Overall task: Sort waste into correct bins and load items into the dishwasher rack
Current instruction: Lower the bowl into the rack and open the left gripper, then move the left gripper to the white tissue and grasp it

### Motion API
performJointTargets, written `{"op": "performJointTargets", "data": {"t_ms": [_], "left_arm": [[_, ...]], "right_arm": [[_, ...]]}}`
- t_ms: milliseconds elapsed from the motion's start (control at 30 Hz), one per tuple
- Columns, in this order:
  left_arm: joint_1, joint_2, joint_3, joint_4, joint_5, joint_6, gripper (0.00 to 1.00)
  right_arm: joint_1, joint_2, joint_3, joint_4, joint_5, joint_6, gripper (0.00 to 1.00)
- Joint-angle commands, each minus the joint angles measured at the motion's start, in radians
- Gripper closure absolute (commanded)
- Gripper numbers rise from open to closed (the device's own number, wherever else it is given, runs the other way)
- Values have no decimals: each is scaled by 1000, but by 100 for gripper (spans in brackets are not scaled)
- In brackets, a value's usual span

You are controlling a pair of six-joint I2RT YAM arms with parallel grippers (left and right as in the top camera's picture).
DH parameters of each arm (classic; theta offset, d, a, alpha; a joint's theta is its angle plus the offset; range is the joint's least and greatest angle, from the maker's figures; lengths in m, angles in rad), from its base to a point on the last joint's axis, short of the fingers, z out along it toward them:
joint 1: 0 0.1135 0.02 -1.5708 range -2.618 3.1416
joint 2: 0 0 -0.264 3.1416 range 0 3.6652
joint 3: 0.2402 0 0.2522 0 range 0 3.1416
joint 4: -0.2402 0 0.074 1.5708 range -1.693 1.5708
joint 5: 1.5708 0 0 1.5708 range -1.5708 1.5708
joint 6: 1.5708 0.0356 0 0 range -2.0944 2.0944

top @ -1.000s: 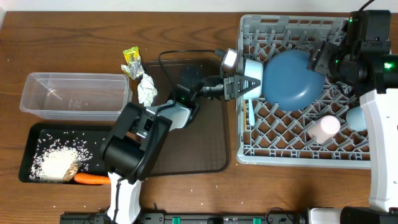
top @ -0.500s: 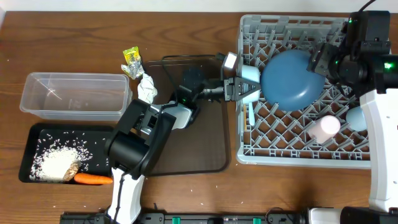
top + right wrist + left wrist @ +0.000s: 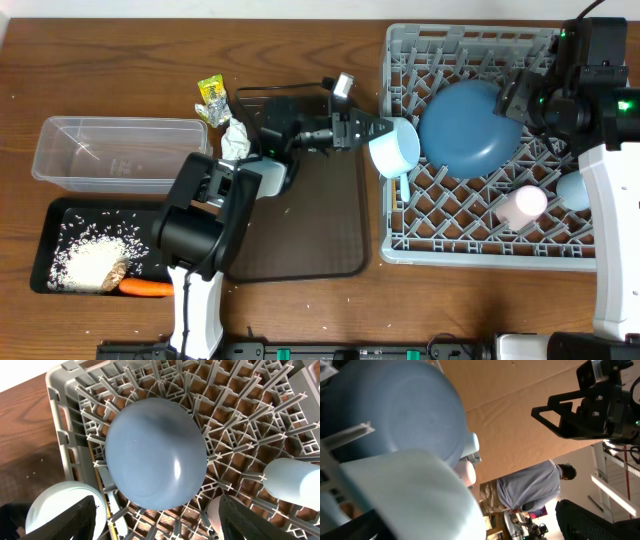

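Note:
The white bowl (image 3: 393,148) leans tilted at the left edge of the grey dishwasher rack (image 3: 480,245), free of any grip. My left gripper (image 3: 363,129) is open just left of it, fingers spread. In the left wrist view the bowl (image 3: 420,495) fills the foreground, with the blue plate (image 3: 395,405) behind. The plate (image 3: 470,125) stands in the rack, near the pink cup (image 3: 522,205), light-blue cup (image 3: 572,190) and spoon (image 3: 402,186). My right gripper (image 3: 157,505) hovers open and empty over the plate (image 3: 156,452).
The black tray (image 3: 60,212) holds rice (image 3: 85,262), a brown food piece (image 3: 115,274) and the carrot (image 3: 148,288). The clear tub (image 3: 120,152) stands above it. The wrapper (image 3: 212,98) and a crumpled white paper (image 3: 237,143) lie beside the brown serving tray (image 3: 320,230).
My left gripper opened, let go of the white bowl and drew back to the left. The bowl settled lower at the rack's left edge. The right arm stayed still.

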State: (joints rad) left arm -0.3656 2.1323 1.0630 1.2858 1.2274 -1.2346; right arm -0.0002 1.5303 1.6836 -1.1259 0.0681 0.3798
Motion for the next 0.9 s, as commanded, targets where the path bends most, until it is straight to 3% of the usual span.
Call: {"op": "performJointTargets", "data": {"t_ms": [0,167,400,667,733,800,867], "left_arm": [[27,-4,22,-29,67,21,2],[99,-4,22,-194,136,109,2],[234,-18,22,-200,191,46,2],[252,-176,22,-246,43,38,2],[248,-229,22,-356,-21,114,2],[244,-294,22,-596,-144,271,2],[239,-361,22,-908,-356,450,2]], "right_arm": [[-6,-19,2,-1,10,8,28],[-6,-19,2,-1,11,8,28],[-6,-19,2,0,10,5,28],[-6,-19,2,0,10,5,28],[-6,-19,2,0,10,5,28],[-6,-19,2,0,10,5,28],[-6,-19,2,0,10,5,28]]}}
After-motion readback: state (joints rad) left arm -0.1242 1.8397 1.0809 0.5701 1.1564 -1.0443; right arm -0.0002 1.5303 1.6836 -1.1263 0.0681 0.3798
